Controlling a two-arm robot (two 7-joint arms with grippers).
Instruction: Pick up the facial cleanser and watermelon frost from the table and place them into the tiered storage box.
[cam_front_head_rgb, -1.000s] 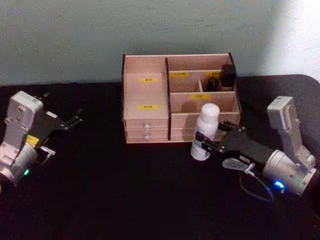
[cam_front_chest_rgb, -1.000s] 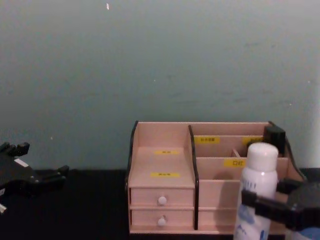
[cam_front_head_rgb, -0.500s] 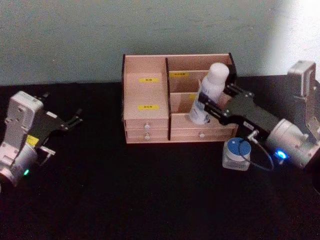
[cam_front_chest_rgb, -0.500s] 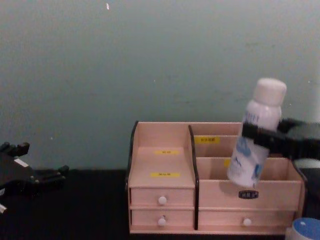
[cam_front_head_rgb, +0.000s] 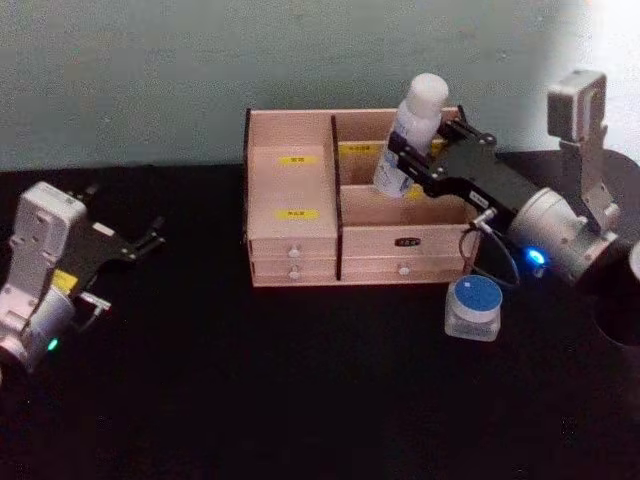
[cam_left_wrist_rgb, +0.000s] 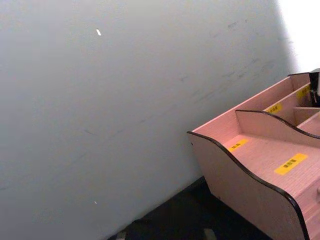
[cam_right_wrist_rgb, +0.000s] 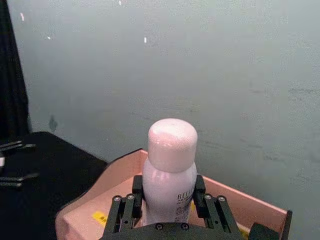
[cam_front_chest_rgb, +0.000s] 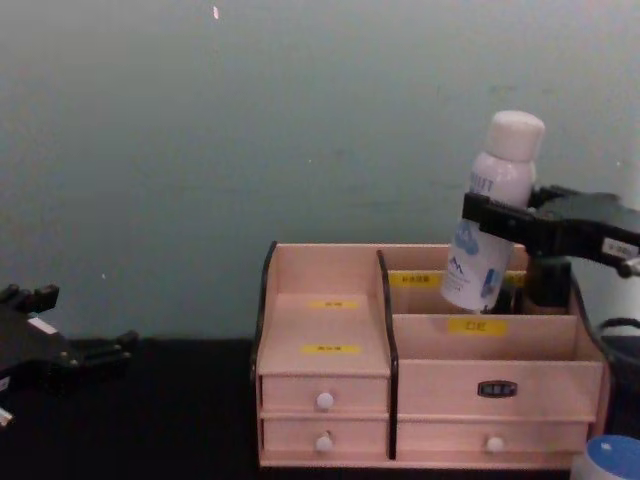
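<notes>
Black desk (cam_front_head_rgb: 250, 400), tiered storage box (cam_front_head_rgb: 293, 250) at back centre. Right pincer (cam_front_head_rgb: 405, 160) is clamped on the mid-body of the facial cleanser (cam_front_head_rgb: 418, 108), tilted above the box's rear right compartments. Left pincer (cam_front_head_rgb: 148, 238) parked left, spread, empty. Bottle probably light, rigid, slick, so a mid-body grip suits. Watermelon frost (cam_front_head_rgb: 473, 307) on desk by box's front right corner.
</notes>
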